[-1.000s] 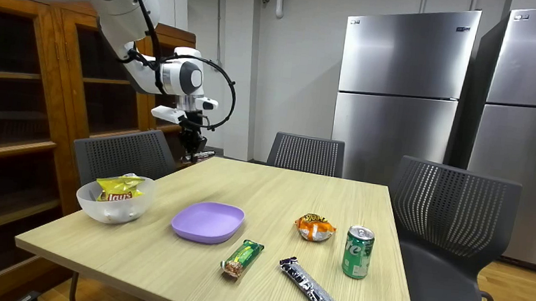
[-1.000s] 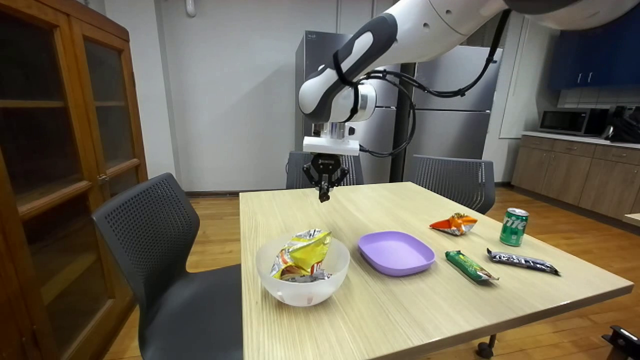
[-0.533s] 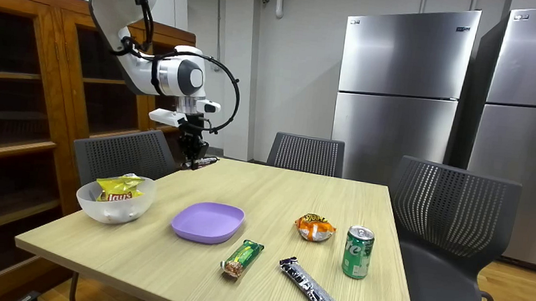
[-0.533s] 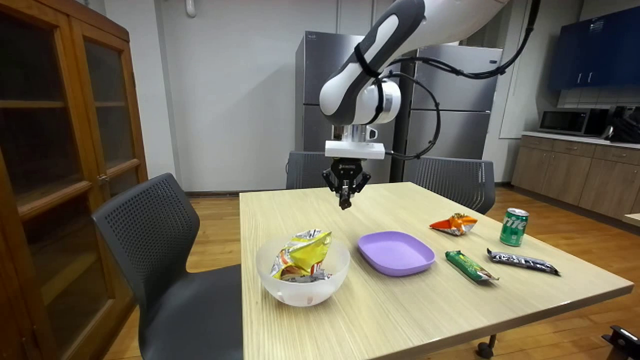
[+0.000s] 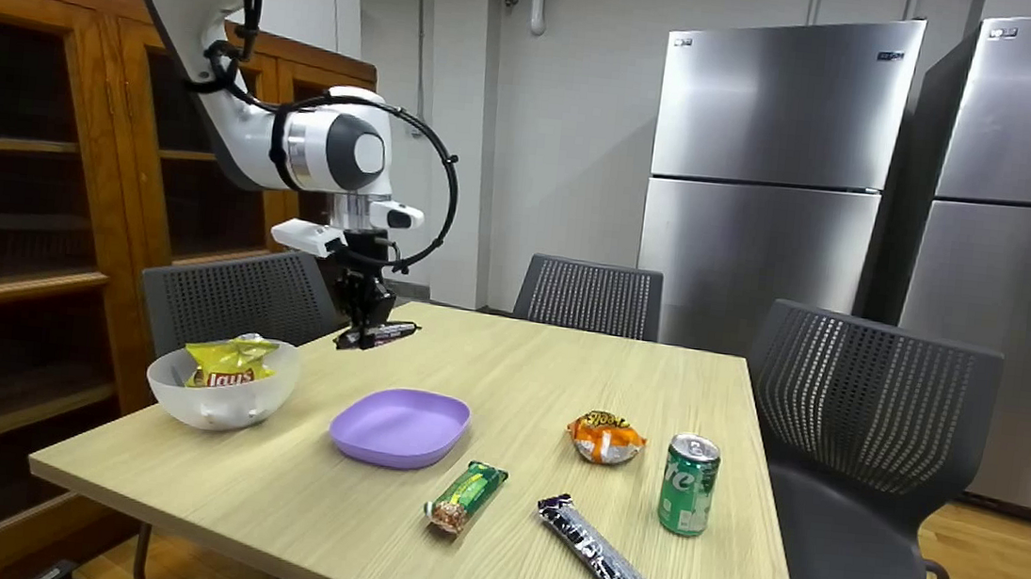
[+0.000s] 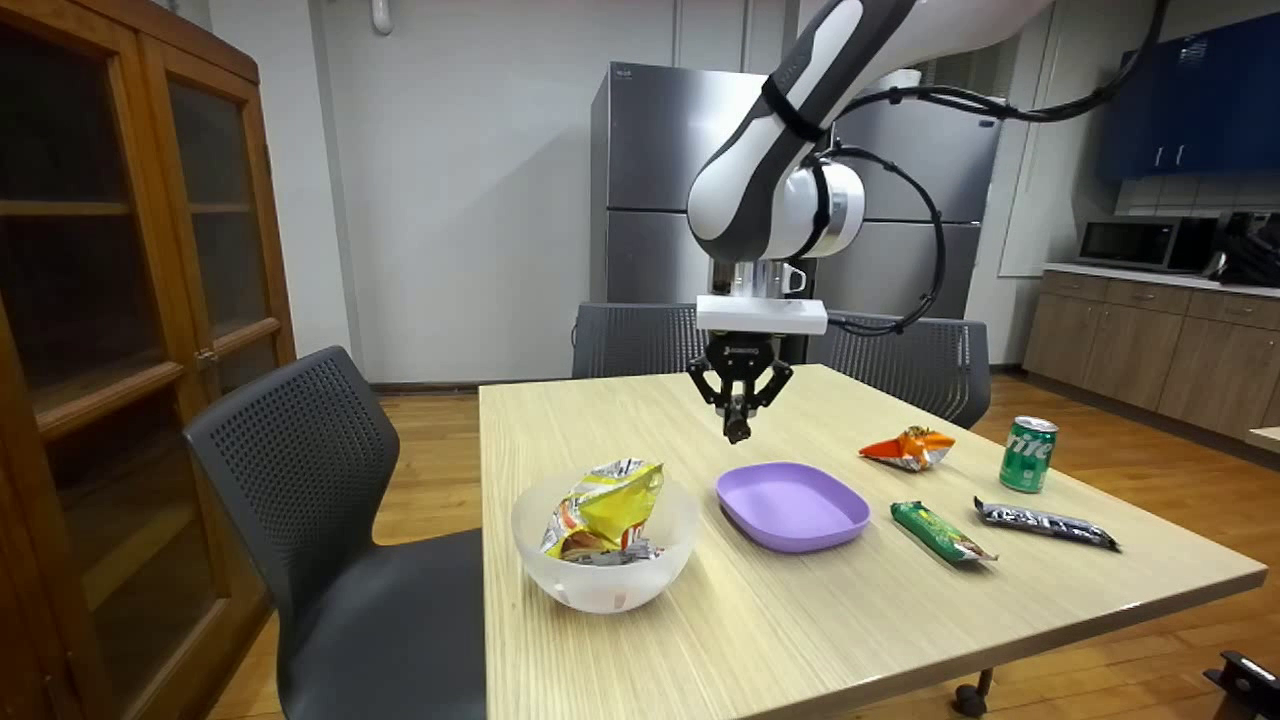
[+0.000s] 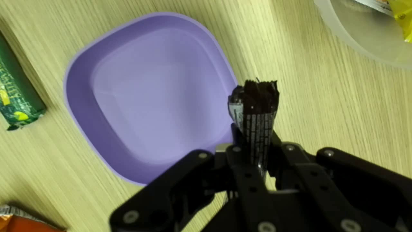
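standing over on the left in an exterior view is a wooden cabinet point(image 5: 113, 194), then a frosted bowl point(image 5: 201, 408) on the surface point(image 5: 518, 365) with a yellow lays bag point(image 5: 229, 363) in it. next comes the pincer point(image 5: 367, 334), almost closed and clamped on a dark wrapped bar point(image 7: 257, 119), so that bar is up in the air over the surface. from the wrist view its end overlaps the rim of the purple plate point(image 7: 151, 103). plate's next in line, then a green-wrapped bar point(image 5: 465, 497) lying just beside it. further right there's a silver-and-dark bar point(image 5: 597, 557) lying at a slant, a crinkly orange bag point(image 5: 606, 438) behind it, and a green can point(image 5: 689, 486) standing upright near the right edge.
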